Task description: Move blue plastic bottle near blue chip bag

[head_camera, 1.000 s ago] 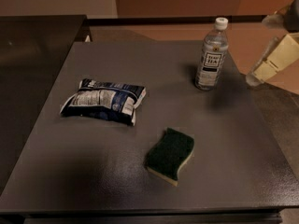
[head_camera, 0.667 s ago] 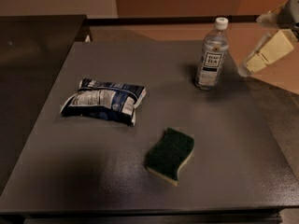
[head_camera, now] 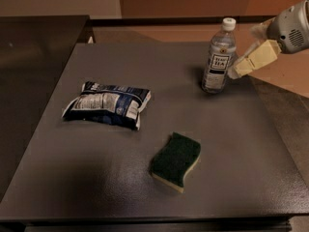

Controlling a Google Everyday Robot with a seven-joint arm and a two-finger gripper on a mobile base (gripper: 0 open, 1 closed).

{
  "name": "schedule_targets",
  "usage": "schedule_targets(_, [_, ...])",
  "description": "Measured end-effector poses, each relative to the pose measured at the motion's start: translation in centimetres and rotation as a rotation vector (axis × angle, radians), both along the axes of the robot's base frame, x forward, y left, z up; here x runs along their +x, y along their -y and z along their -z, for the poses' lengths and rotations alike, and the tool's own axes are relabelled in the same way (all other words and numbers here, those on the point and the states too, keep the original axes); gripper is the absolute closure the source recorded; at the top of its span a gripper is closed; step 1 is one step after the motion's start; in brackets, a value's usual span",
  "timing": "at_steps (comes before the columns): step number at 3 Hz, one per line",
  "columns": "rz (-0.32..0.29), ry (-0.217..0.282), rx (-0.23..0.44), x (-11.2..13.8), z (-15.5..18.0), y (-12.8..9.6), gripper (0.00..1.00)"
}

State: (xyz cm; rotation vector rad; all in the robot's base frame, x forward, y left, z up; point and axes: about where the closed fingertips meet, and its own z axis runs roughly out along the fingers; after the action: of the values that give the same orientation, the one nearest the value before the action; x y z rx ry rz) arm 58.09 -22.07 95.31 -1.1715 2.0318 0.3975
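Bottle (head_camera: 218,62) beside claw (head_camera: 236,70), sponge (head_camera: 176,159) well apart

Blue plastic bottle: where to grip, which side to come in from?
Grip the blue plastic bottle on its straight labelled body, side-on from the view's right, where the gripper sits beside it at label height. It stands upright on the table, round and even there, narrowing toward the cap, so mid-body is likely steadiest. The blue chip bag lies on the opposite side.

My gripper (head_camera: 247,62) sits over the table's (head_camera: 145,202) far right edge: bottle (head_camera: 218,57) upright just left of it, chip bag (head_camera: 107,104) well left, sponge (head_camera: 176,161) left and much nearer the front.
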Motion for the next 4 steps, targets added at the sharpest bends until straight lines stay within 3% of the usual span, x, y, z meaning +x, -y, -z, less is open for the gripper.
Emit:
schedule_targets(1, [0.010, -0.002, 0.048, 1.2, 1.3, -0.4, 0.00])
schedule_targets(3, [-0.045, -0.003, 0.108, 2.8, 2.3, -2.1, 0.00])
schedule_targets(4, [-0.082, -0.009, 0.123, 3.3, 2.5, -3.1, 0.25])
